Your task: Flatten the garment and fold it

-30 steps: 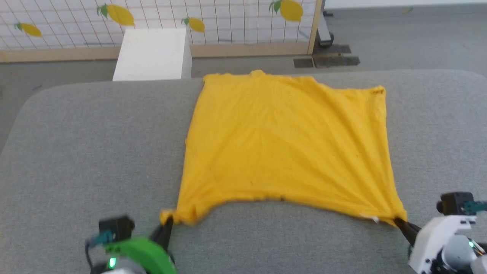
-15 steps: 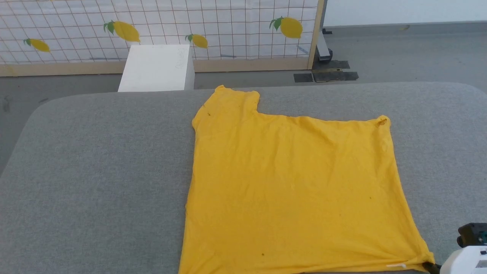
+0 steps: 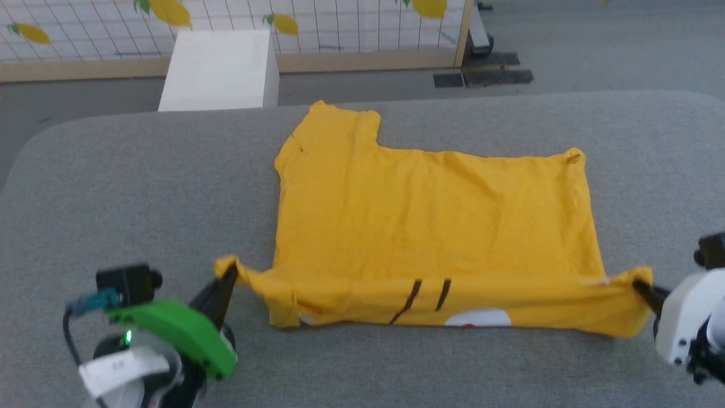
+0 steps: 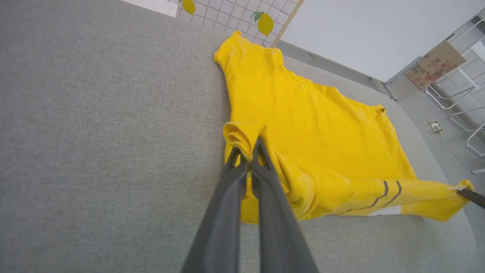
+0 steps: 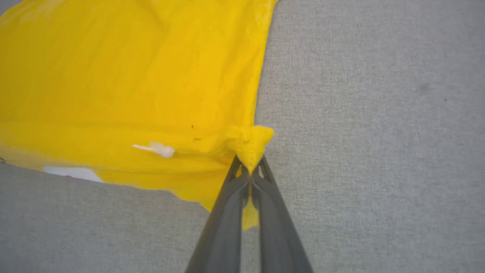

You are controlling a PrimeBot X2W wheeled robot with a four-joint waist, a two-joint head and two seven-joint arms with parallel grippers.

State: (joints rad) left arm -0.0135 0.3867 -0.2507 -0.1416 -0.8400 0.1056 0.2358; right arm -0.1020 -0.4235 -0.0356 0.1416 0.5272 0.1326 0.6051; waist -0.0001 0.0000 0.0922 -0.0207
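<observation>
shirt: yellow shirt (image 3: 430, 226) lies mid table (image 3: 141, 187), plain side up, mostly flat with light wrinkles. One sleeve sticks out at the far left corner.
left gripper: left gripper (image 3: 229, 275) is clamped on the near left corner of the shirt. In the left wrist view (image 4: 248, 151) cloth is bunched over the fingertips.
right gripper: right gripper (image 3: 640, 286) is pinched tight on the near right corner. In the right wrist view (image 5: 250, 167) a small peak of cloth pokes out between the tips.
change vs earlier: half a second ago the near hem lay flat at the bottom edge of the head view and no print showed. Now both near corners are lifted off the table. A band of the underside hangs facing the camera.
change, camera: the head view has shifted too, and the left gripper is back in frame.
print: two black lines (image 3: 427, 297) and a white patch (image 3: 478, 318) show on the hanging band.
hard to see: the red dot (image 3: 468, 326) is only a sliver at the patch's lower edge. The rest of the print is tucked under.
cut off: the right arm runs off the head view's right edge. In the left wrist view the right gripper is just a dark tip (image 4: 470, 196).
tag: small white tag (image 5: 159, 148) near the right corner, blurred.
background: white box (image 3: 218, 71) beyond the table's far edge.
</observation>
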